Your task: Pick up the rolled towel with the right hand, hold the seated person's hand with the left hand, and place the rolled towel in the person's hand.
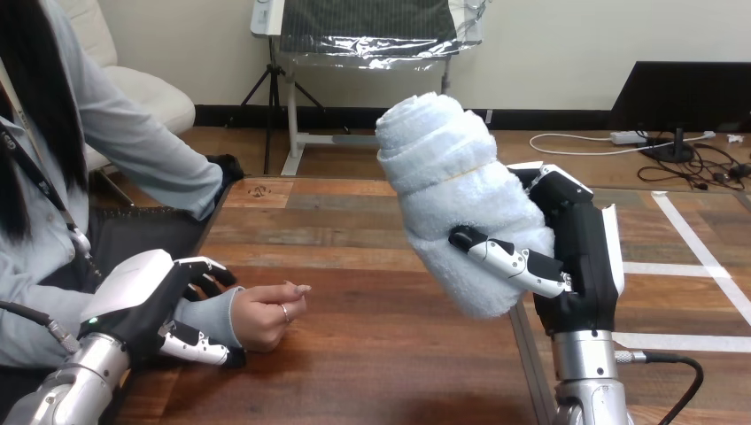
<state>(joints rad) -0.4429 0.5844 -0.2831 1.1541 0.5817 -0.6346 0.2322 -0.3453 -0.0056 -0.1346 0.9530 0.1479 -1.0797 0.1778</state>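
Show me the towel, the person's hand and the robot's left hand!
rolled towel (443, 177), head view, middle of the roll
person's hand (266, 316), head view, middle of the fist
left hand (133, 282), head view, white back shell

1 camera sits on the robot's head, looking forward and down across the wooden desk (372, 292), close above it; the desk's far edge crosses the view's upper half.

Lab-like test room showing: silver foil-wrapped panel (376, 31) standing on white legs (270, 106), white power strip (627, 137) trailing cables (708, 166), white tape lines (673, 267) crossing desk top.
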